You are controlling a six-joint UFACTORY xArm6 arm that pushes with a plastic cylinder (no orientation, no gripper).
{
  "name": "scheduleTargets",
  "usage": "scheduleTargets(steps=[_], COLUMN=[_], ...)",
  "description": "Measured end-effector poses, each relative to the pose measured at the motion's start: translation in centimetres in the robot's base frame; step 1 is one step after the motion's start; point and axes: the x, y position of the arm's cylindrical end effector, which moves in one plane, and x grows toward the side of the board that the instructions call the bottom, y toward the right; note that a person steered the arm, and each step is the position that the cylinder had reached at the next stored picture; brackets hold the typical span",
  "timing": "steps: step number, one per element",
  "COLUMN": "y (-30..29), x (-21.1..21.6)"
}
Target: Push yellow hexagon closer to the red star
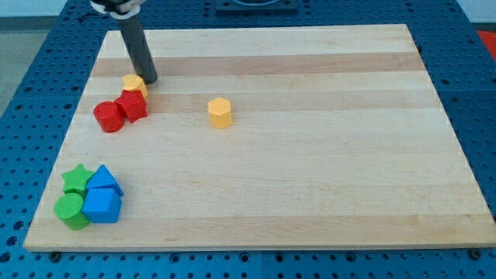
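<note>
The yellow hexagon (220,112) stands alone on the wooden board (310,170), left of centre. The red star (132,105) lies at the upper left, well to the left of the hexagon. A red cylinder (108,117) touches the star's left side. A second yellow block (133,82), shape unclear, sits against the star's top. My tip (149,80) rests on the board right beside this yellow block, on its right. It is just above the red star and far to the left of the yellow hexagon.
At the lower left is a tight cluster: a green star (77,179), a green cylinder (71,211), a blue block (104,180) and a blue block (102,206). The board lies on a blue perforated table (31,93).
</note>
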Motion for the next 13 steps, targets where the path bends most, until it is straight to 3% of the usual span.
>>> scheduleTargets(steps=[3, 4, 6, 7, 8, 9, 10, 12, 13], y=[-5.3, -2.9, 12.7, 20.1, 22.9, 21.6, 17.2, 8.5, 7.1], x=[0.1, 0.1, 0.8, 4.7, 9.6, 12.4, 11.7, 6.0, 5.0])
